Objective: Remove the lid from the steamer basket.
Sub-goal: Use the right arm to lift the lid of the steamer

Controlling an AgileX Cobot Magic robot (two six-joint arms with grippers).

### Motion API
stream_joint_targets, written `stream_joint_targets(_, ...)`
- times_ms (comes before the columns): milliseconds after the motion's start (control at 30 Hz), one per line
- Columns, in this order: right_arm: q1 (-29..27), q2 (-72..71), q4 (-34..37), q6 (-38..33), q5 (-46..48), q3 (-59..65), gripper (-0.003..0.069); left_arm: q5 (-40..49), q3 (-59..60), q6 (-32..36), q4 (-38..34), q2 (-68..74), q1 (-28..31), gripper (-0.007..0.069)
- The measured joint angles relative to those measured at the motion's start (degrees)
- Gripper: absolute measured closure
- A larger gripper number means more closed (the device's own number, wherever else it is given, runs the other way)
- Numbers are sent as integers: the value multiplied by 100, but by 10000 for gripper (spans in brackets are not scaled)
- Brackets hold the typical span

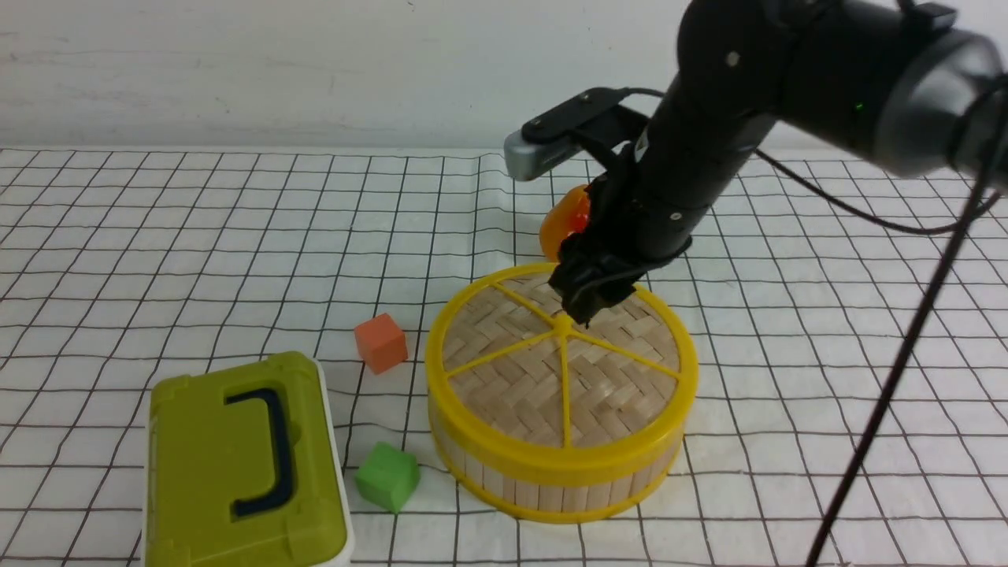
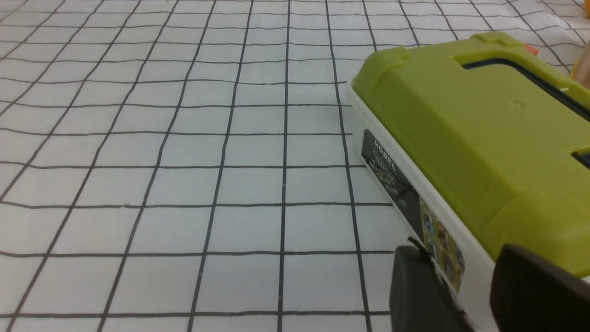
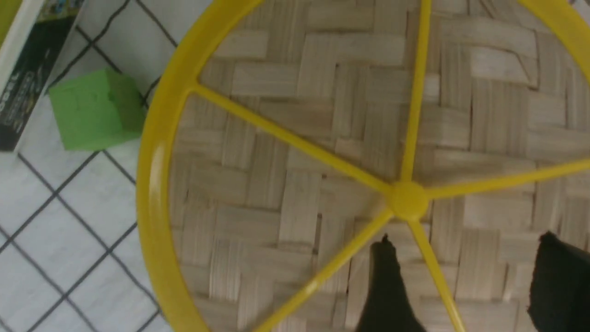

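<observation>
You have bright, even light in the front view; the right wrist view is dimmer, its near gripper (image 3: 465, 272) blurred.

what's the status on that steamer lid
right fingers open above round woven bamboo lid, lid on slatted bamboo steamer basket; left fingers apart; nothing on lid

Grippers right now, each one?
Left: open, empty, by the green box.
Right: open above the lid, holding nothing.
</observation>
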Motion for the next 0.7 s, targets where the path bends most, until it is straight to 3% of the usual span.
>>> stream_joint_targets(333, 0, 540, 223, 13, -306, -77, 338, 0, 0, 0, 0, 0, 0, 385)
stream_joint_targets(500, 0, 540, 298, 13, -287, -77, 455, 0, 0, 0, 0, 0, 0, 385)
stream_joint_targets(533, 0, 529, 327, 13, -280, -81, 529, 0, 0, 0, 0, 0, 0, 385)
stream_joint_targets(600, 0, 507, 327, 13, -280, -81, 561, 0, 0, 0, 0, 0, 0, 385)
stream_joint_targets(700, 0, 405, 276, 13, -249, -75, 554, 0, 0, 0, 0, 0, 0, 385)
